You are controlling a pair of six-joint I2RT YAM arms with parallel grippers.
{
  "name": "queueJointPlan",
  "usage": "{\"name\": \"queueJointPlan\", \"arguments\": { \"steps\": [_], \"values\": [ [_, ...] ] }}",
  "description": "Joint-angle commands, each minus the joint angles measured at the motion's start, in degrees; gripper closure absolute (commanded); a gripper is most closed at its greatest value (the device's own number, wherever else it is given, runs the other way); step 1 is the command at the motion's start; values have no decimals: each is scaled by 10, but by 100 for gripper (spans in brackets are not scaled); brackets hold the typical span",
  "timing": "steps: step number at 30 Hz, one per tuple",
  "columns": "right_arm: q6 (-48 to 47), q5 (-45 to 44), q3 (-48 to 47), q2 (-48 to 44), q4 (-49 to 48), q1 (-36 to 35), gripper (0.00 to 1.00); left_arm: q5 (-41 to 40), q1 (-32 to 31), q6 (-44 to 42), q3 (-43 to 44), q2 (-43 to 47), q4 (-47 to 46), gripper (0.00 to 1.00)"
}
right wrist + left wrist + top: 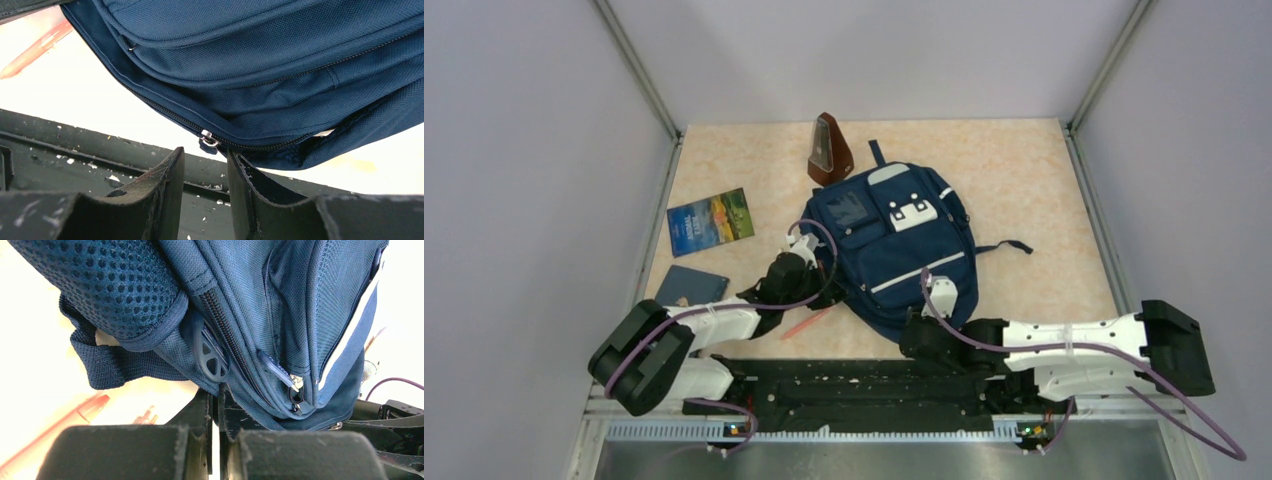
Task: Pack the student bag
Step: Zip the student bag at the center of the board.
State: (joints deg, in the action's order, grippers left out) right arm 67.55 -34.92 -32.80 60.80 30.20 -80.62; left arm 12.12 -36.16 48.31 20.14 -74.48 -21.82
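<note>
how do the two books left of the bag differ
The picture book has a bright landscape cover; the plain book is solid dark blue. The picture book lies farther back, the plain book nearer the arm bases. The picture book looks a little larger. Both lie flat on the table, left of the bag.

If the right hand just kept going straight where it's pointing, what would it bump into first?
The right hand points at the near edge of the student bag; it would likely meet the metal zipper pull there first, though depth is unclear.
</note>
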Motion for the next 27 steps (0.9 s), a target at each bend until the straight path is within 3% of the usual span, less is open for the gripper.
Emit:
{"name": "queueJointPlan", "arguments": {
  "steps": [1,14,22,27],
  "values": [
    [45,-31,-41,24,33,-11,64,-18,4,-13,17,16,-28,100],
    [52,-89,-25,46,-12,-8,60,-16,7,-15,18,15,-29,100],
    [56,-112,-27,83,-17,8,67,-16,7,-17,18,19,-23,100],
    [61,-121,-26,79,-6,10,81,-24,10,-24,17,26,-11,100]
  ]
}}
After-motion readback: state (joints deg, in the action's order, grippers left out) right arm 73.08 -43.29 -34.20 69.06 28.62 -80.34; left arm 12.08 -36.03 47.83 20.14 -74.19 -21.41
